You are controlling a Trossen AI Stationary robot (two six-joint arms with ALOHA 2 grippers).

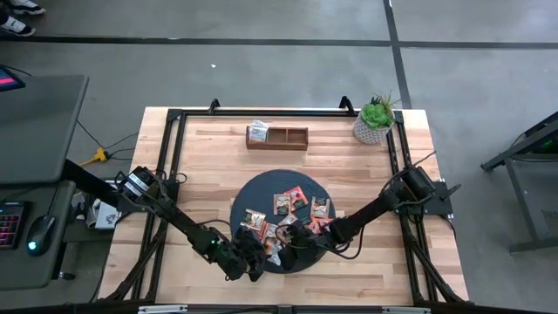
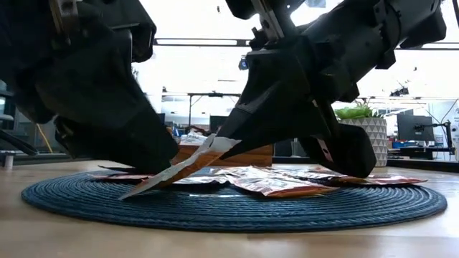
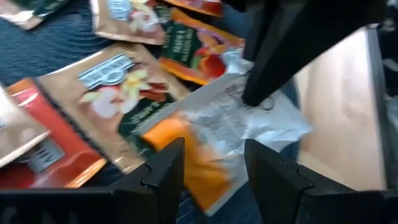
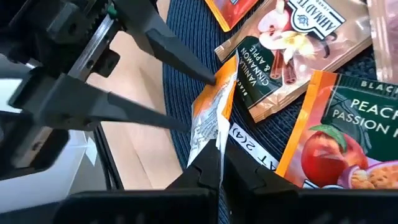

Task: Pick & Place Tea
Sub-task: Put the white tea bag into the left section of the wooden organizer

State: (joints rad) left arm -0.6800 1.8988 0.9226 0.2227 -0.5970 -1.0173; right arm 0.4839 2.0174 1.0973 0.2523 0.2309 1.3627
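Note:
Several tea sachets (image 1: 288, 202) lie flat on the dark round mat (image 1: 261, 187). One orange and silver sachet (image 3: 211, 124) is tilted up off the mat between my two grippers. My right gripper (image 4: 219, 152) comes in from the table's right and is shut on its silver end. My left gripper (image 3: 208, 149) comes in from the left and is open, with a finger on either side of the sachet's orange end. My right gripper pinches the silver-white end (image 4: 211, 134) of the orange sachet between its two fingers, slanting down from the table's right. The sachet is tilted, its held end (image 2: 219, 145) raised and its low orange corner (image 2: 129, 193) on the mat. Whether my left gripper touches the sachet I cannot tell.
A wooden box (image 1: 277, 137) with a sachet in its left compartment stands toward the far edge. A potted plant (image 1: 375, 118) is at the far right corner. Bare wood shows to the mat's left and right.

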